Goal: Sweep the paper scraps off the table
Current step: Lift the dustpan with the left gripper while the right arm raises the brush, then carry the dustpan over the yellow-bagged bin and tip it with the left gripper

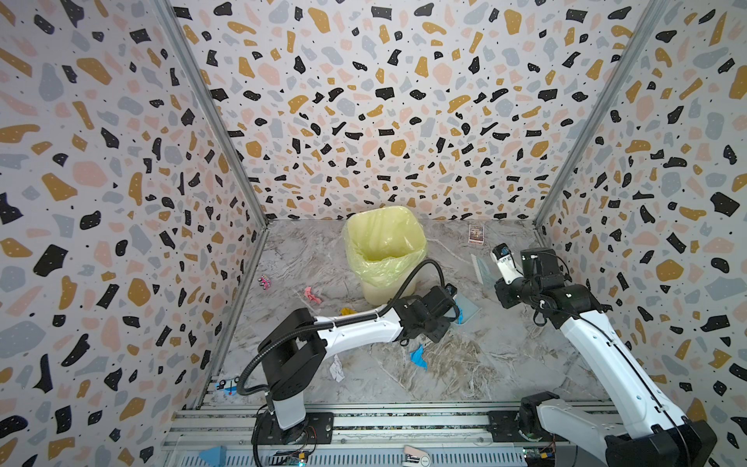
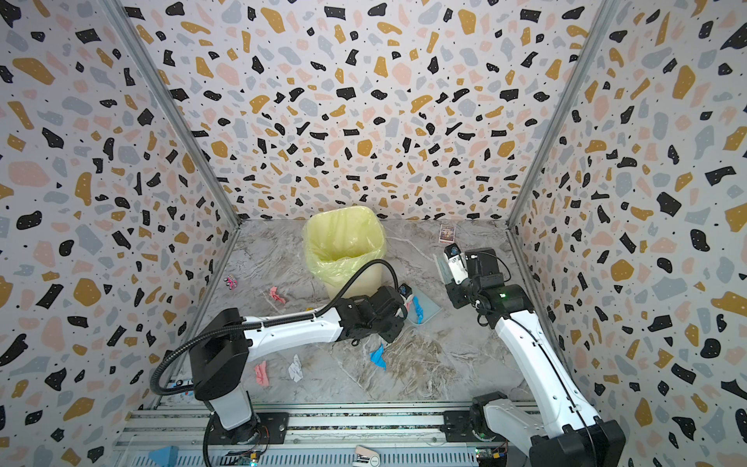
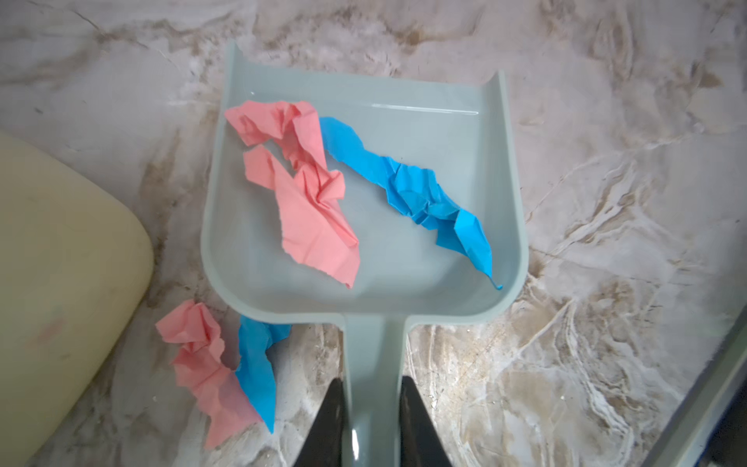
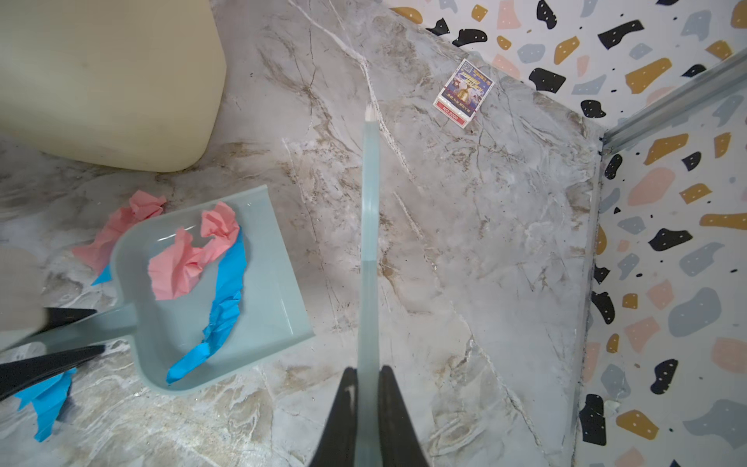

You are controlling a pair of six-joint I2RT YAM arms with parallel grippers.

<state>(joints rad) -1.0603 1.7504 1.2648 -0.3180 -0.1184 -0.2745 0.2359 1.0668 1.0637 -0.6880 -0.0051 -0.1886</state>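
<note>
My left gripper (image 3: 372, 384) is shut on the handle of a pale grey-blue dustpan (image 3: 364, 258) lying flat on the table (image 3: 606, 202) beside the bin. One pink paper scrap (image 3: 307, 194) and one blue scrap (image 3: 416, 190) lie in the pan. A pink scrap (image 3: 202, 364) and a blue one (image 3: 256, 364) lie outside it, by the handle. My right gripper (image 4: 367, 370) is shut on a thin pale brush (image 4: 368, 242), held off to the right of the pan. Loose blue (image 1: 418, 358), white (image 1: 336, 370), pink (image 1: 312, 295) and yellow (image 1: 347, 311) scraps lie on the table.
A cream bin with a yellow bag (image 1: 384, 250) stands at the back centre, touching distance from the pan. A printed card (image 1: 475, 233) lies near the back right corner, a tiny pink-and-black toy (image 1: 264, 282) by the left wall. Metal rails (image 1: 364, 420) edge the front.
</note>
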